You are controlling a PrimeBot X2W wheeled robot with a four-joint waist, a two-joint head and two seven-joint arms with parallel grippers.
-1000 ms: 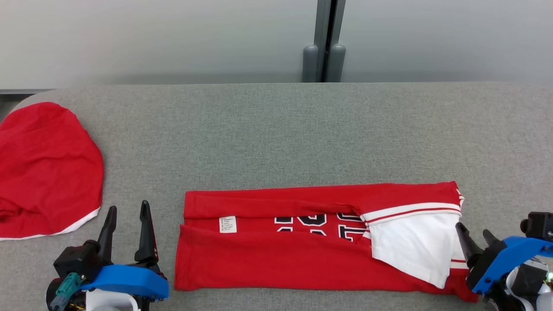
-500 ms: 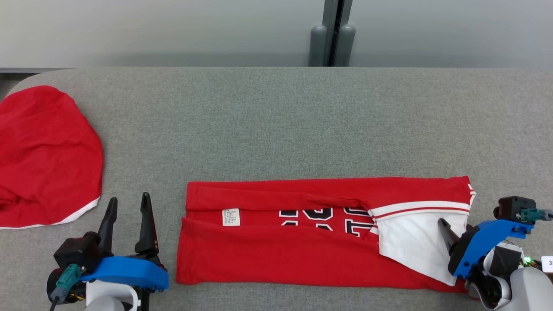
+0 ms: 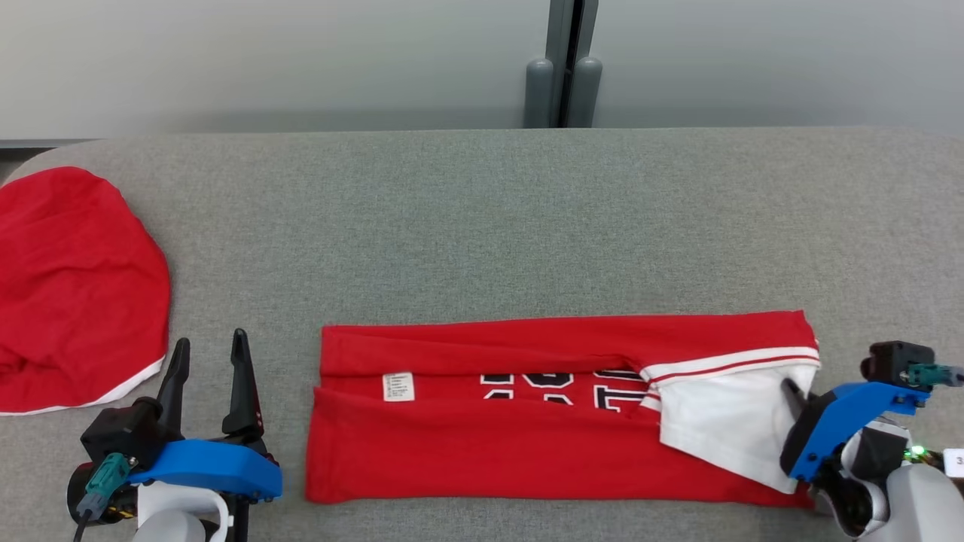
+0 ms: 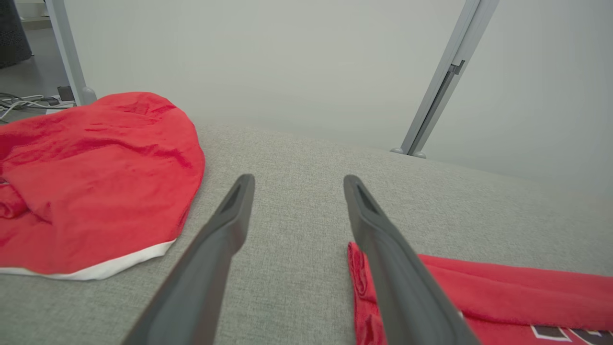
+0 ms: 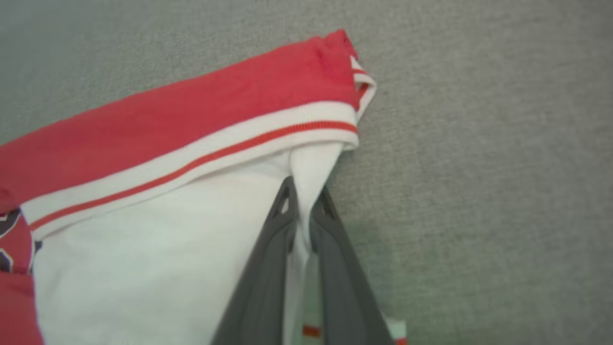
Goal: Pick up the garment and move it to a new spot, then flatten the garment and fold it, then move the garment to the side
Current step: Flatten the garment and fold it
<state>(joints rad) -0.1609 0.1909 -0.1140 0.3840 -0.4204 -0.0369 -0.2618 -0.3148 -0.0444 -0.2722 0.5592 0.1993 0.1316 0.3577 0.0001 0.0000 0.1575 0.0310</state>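
The garment [image 3: 482, 444], a red shirt folded into a long band, lies flat on the grey table [image 3: 482, 226] along its near edge, reaching from about a third of the way in from the left toward the near right corner. Its two long sides are turned in toward the middle. In the gap between them show a small white label [image 3: 398, 386] and parts of dark lettering [image 3: 565, 388] outlined in white. At the right end a white sleeve [image 3: 723, 429] lies over the red, bordered on its far side by a white cuff band [image 3: 727, 365] with one red stripe

The right gripper [image 5: 304, 191] is at this right end, its two dark fingers drawn together and clamped on a fold of the white sleeve fabric just beside the striped band. The right wrist view shows the cloth pinched between the tips and pulled into a small ridge, with the rest of the sleeve lying flat

The left gripper [image 3: 210, 340] stands by the near edge just left of the garment's left end. Its fingers are spread wide apart and point toward the far edge, with bare table between them

A red cloth [image 3: 75, 286] with a white hem lies bunched at the table's left edge, well apart from the garment. Beyond the far edge stands a pale wall with a grey post [image 3: 563, 75]
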